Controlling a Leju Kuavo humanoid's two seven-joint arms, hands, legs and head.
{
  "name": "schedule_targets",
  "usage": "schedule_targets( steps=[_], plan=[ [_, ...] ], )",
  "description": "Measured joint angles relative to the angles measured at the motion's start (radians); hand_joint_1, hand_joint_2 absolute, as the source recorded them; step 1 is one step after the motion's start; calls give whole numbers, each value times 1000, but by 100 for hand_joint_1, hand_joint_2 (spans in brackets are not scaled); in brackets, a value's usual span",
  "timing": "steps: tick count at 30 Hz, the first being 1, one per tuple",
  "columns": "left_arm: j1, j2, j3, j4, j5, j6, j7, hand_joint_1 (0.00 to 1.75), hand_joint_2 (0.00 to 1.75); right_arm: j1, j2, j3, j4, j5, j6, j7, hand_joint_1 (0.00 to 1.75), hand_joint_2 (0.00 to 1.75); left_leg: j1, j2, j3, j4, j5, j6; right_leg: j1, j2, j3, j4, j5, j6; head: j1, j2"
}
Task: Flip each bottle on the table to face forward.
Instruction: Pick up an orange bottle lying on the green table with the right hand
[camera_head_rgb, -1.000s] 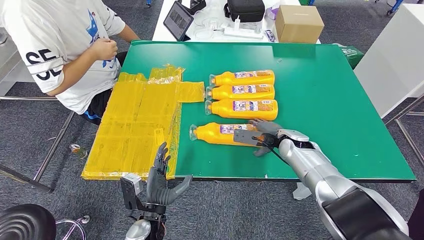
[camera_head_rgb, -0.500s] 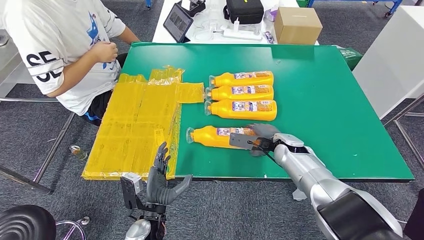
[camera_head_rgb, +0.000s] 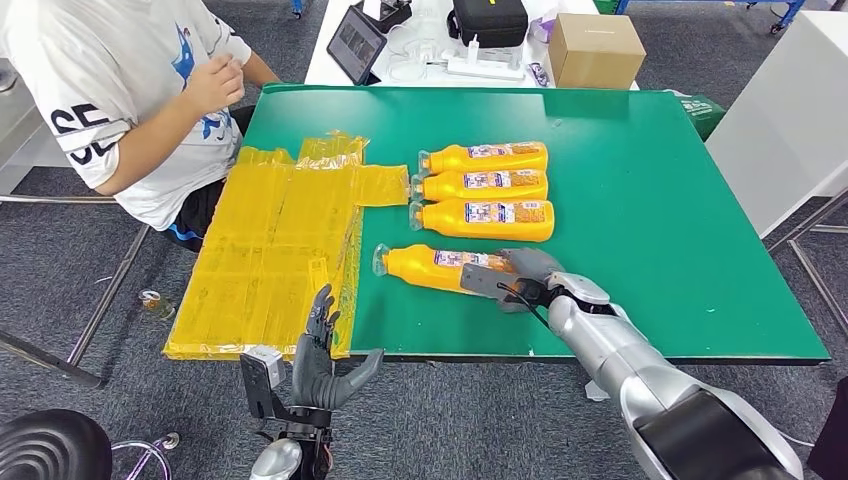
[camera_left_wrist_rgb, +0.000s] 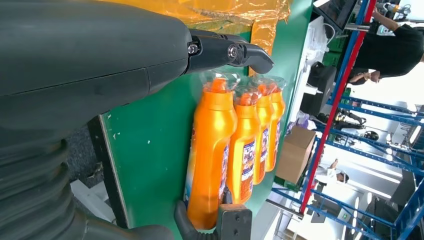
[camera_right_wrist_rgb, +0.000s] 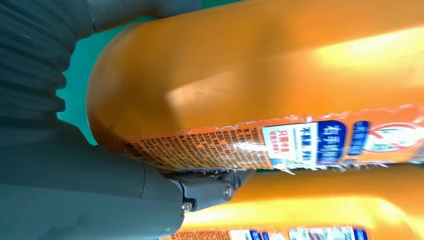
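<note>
Right — right hand (camera_head_rgb: 522, 277) is wrapped around the base end of the nearest bottle (camera_head_rgb: 440, 266), fingers curled over its far side and thumb on the near side, so it has hold of it. That bottle lies on its side close to the near edge of the green table (camera_head_rgb: 660, 210), cap pointing toward the left edge, slightly skewed against the others. In the right wrist view the orange body (camera_right_wrist_rgb: 260, 75) sits hard against the palm, a printed label strip facing the neighbouring bottle.

Three more bottles (camera_head_rgb: 485, 186) lie side by side in a tidy row further in, around the middle of the table, caps to the left, labels up, each touching or just beside the next. The held one is apart from that row, on its near side.

Left hand (camera_head_rgb: 322, 360) is held up at the near edge, above the table's height — fingers spread apart, nothing in it.

Yellow plastic sheet (camera_head_rgb: 275, 245) covers the left part of the table and overhangs the left edge. A person in a white shirt (camera_head_rgb: 120, 90) sits at the far left corner. Cardboard box (camera_head_rgb: 597, 45) and a black case (camera_head_rgb: 490, 18) sit on a white table beyond the far edge.
</note>
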Motion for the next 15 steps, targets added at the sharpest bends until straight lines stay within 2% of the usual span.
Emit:
schedule_targets(
  steps=[3, 6, 11, 13, 15],
  plan=[
    [10, 0, 1, -10, 2, 14, -2, 0, 175, 55, 6, -47, -55, -42, -154, -59, 175, 175, 0, -1, -3, 0, 1, 0, 0, 0, -1, 0, 0, 0, 0, 0],
    [25, 0, 2, -28, 5, 30, -6, 0, 175, 136, 20, -120, -175, -68, -286, -114, 175, 175, 0, -2, -5, 0, 1, 1, 0, -1, -4, 0, 0, 0, 0, 0],
    [45, 2, 4, -57, 20, 65, -22, 0, 175, 359, 70, -280, -550, -99, -556, -285, 175, 175, 1, -7, -9, 0, 0, 0, 0, -6, -5, 1, -4, 1, 0, 0],
    [50, 3, 4, -67, 25, 73, -25, 0, 175, 445, 95, -333, -694, -102, -615, -311, 175, 175, 1, -8, -9, 0, -2, 0, 0, -6, -5, 1, -5, 1, 0, 0],
    [52, 3, 4, -74, 29, 79, -25, 0, 175, 507, 116, -374, -797, -110, -635, -342, 175, 175, 0, -8, -10, 0, -3, 0, 0, -6, -6, 1, -6, 2, 0, 0]
  ],
)
